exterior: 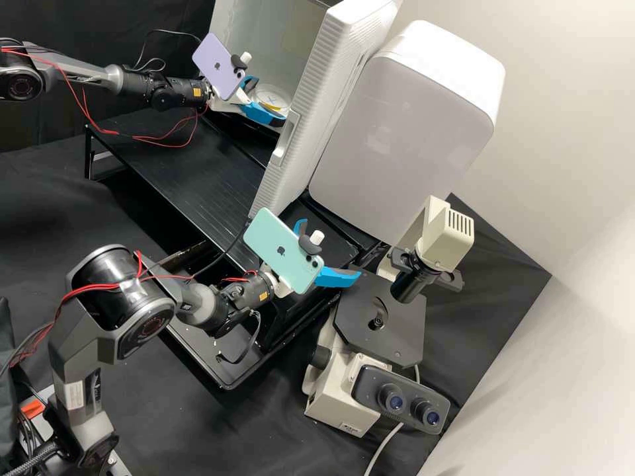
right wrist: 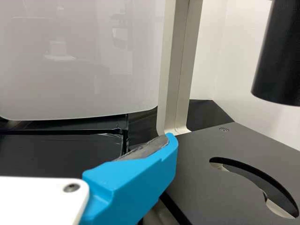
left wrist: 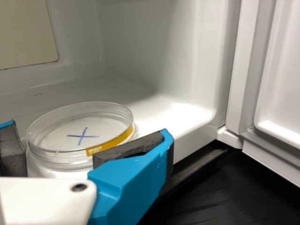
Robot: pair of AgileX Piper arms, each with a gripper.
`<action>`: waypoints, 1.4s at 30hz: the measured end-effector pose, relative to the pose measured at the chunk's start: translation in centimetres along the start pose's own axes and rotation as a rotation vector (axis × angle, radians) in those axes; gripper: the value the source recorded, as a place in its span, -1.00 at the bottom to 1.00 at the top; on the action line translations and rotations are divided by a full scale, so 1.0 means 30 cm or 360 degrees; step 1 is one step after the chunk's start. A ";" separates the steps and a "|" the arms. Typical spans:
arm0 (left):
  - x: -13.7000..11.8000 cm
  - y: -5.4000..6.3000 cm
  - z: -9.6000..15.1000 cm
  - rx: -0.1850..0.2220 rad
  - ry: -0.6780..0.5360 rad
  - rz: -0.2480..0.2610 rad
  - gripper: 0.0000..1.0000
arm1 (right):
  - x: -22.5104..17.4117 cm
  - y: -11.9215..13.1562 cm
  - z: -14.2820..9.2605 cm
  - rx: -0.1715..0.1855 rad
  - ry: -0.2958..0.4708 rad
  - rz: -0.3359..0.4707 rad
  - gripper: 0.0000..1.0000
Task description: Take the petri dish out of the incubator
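The left gripper (exterior: 263, 99) sits in the upper left of the high view, pushed into the open front of the white incubator (exterior: 264, 30). Its ribbed door (exterior: 317, 112) is swung out towards the middle of the frame. The petri dish (left wrist: 79, 133) is on the incubator's white floor (left wrist: 173, 115), near the front lip. It is clear, with a blue cross on the lid and a yellow band along its side. The left gripper's fingers (left wrist: 136, 178) stand wide apart on either side of the dish, and their grey pads (left wrist: 126, 147) do not yet press on its wall, so the gripper has not closed on the dish.

The right gripper (exterior: 338, 272) is in the lower middle of the high view, just above the near edge of the black stage (right wrist: 220, 178) of a microscope (exterior: 360, 390). Its fingers are spread wide and hold nothing. A large white housing (exterior: 410, 119) stands beside the incubator door, and a black slatted shelf (exterior: 192, 165) runs below both.
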 end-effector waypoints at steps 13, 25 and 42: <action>-0.003 0.001 0.004 0.0013 -0.0001 -0.0013 -1.00 | 0.000 0.000 0.000 0.0000 0.0000 0.0000 1.00; -0.006 -0.009 0.009 0.0026 -0.0011 -0.0009 -1.00 | 0.000 0.000 0.000 0.0000 0.0000 0.0000 1.00; -0.010 -0.008 0.028 0.0043 -0.0028 -0.0011 -1.00 | 0.000 0.000 0.000 0.0000 0.0000 0.0000 1.00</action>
